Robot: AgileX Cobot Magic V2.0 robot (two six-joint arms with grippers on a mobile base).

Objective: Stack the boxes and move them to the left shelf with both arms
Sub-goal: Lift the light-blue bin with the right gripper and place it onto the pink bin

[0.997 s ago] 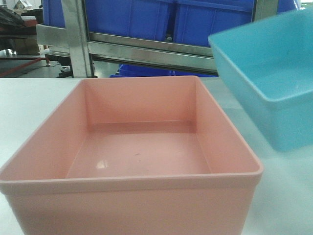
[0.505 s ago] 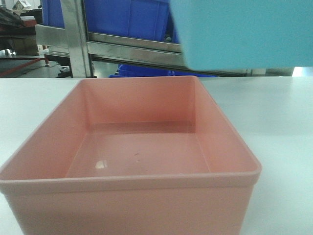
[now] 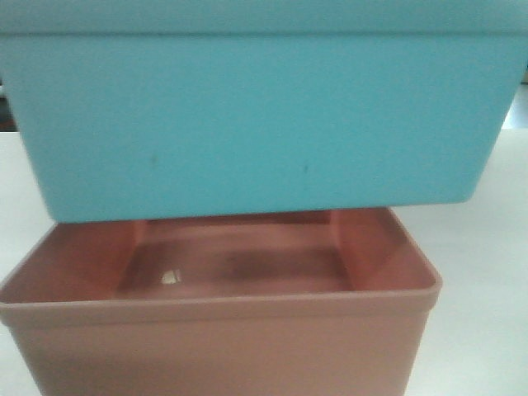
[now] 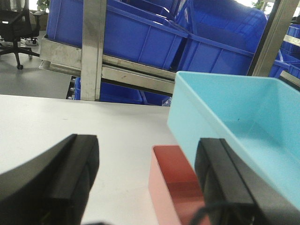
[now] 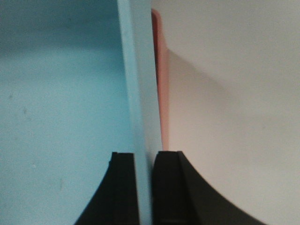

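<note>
The light blue box (image 3: 256,115) hangs in the air just above the salmon pink box (image 3: 223,330), which rests on the white table. My right gripper (image 5: 144,157) is shut on the blue box's side wall (image 5: 138,93), one finger inside and one outside. A strip of the pink box (image 5: 161,70) shows below that wall. My left gripper (image 4: 147,161) stands open over the table, left of both boxes, with nothing between its fingers and the blue box (image 4: 234,117) to the right. The left shelf is not identifiable from here.
In the left wrist view a steel rack (image 4: 93,47) carrying dark blue crates (image 4: 140,33) stands behind the white table (image 4: 70,117). A black office chair (image 4: 14,23) sits at the far left on the floor.
The blue box has travelled from the right side, up and leftward, and now hovers low over the pink box, filling the upper front view. The pink box has not moved.
</note>
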